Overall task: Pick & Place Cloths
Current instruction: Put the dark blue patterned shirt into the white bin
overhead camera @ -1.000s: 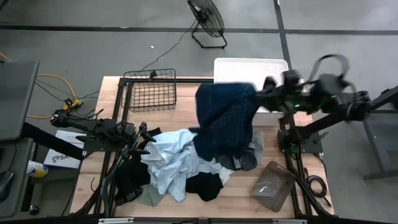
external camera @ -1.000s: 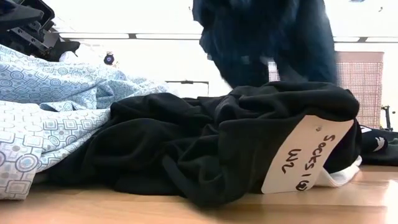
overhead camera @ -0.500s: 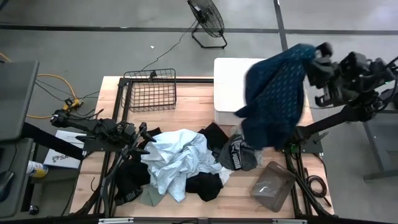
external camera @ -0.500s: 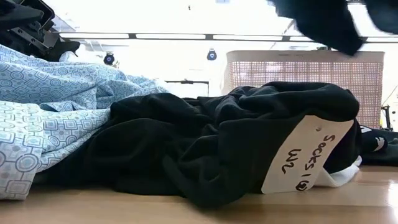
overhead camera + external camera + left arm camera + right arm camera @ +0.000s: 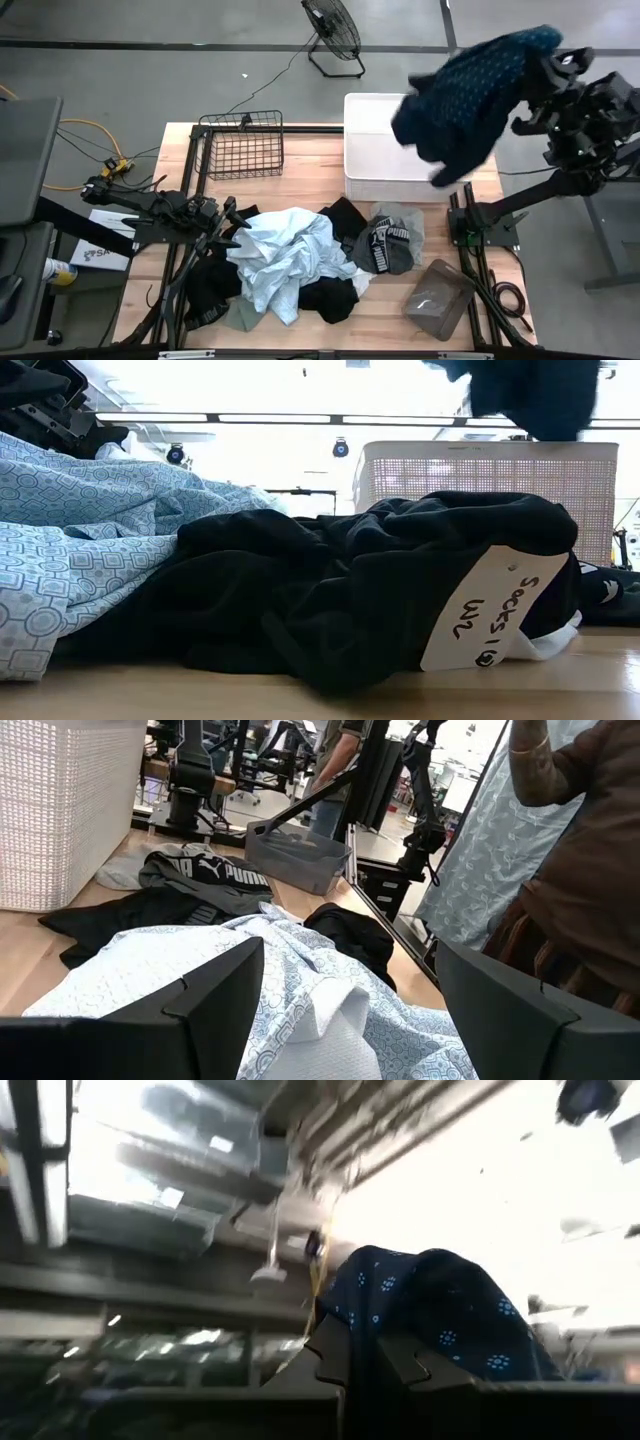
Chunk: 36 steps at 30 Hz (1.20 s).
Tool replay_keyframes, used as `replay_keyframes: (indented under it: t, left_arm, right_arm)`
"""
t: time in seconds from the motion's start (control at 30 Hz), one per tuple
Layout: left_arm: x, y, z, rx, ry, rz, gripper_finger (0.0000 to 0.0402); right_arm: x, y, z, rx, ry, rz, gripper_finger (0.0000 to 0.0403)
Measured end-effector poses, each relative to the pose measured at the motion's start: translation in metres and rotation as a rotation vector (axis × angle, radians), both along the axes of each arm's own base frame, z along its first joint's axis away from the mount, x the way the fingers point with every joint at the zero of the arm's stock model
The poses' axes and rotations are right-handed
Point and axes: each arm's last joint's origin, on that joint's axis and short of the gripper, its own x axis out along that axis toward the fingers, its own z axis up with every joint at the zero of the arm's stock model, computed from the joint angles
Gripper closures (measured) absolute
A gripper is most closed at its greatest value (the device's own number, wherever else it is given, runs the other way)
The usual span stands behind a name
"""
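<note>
At the upper right of the high view, the right gripper (image 5: 548,62) is raised, its jaws clamped together on the navy dotted cloth (image 5: 465,95), which hangs over the white laundry basket (image 5: 375,150). The left gripper (image 5: 232,215) waits at centre left, jaws apart, beside the pile of cloths (image 5: 290,265) on the worktop (image 5: 300,185).

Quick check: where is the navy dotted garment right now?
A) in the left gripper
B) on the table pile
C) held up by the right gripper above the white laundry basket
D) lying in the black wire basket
C: the right gripper is shut on the navy dotted garment, which hangs over the white laundry basket.
</note>
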Motion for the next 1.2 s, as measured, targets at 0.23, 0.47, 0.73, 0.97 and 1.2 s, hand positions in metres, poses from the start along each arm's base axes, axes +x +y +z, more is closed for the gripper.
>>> replay_keyframes:
  t: [0.23, 0.47, 0.73, 0.97, 1.2]
  left_arm:
    - [0.0, 0.0, 0.0, 0.0, 0.0, 0.0, 0.0112]
    - [0.0, 0.0, 0.0, 0.0, 0.0, 0.0, 0.0112]
    - [0.0, 0.0, 0.0, 0.0, 0.0, 0.0, 0.0112]
    - [0.0, 0.0, 0.0, 0.0, 0.0, 0.0, 0.0112]
    - [0.0, 0.0, 0.0, 0.0, 0.0, 0.0, 0.0112]
  right_arm:
    - [0.013, -0.001, 0.008, -0.144, -0.06, -0.212, 0.0399]
    - [0.049, -0.021, 0.002, -0.186, 0.039, -0.445, 0.0399]
    - [0.086, -0.067, -0.014, -0.08, 0.114, -0.549, 0.0399]
    - [0.105, -0.101, -0.039, 0.126, 0.282, -0.591, 0.0399]
    - [0.112, -0.109, -0.069, 0.353, 0.507, -0.621, 0.0399]
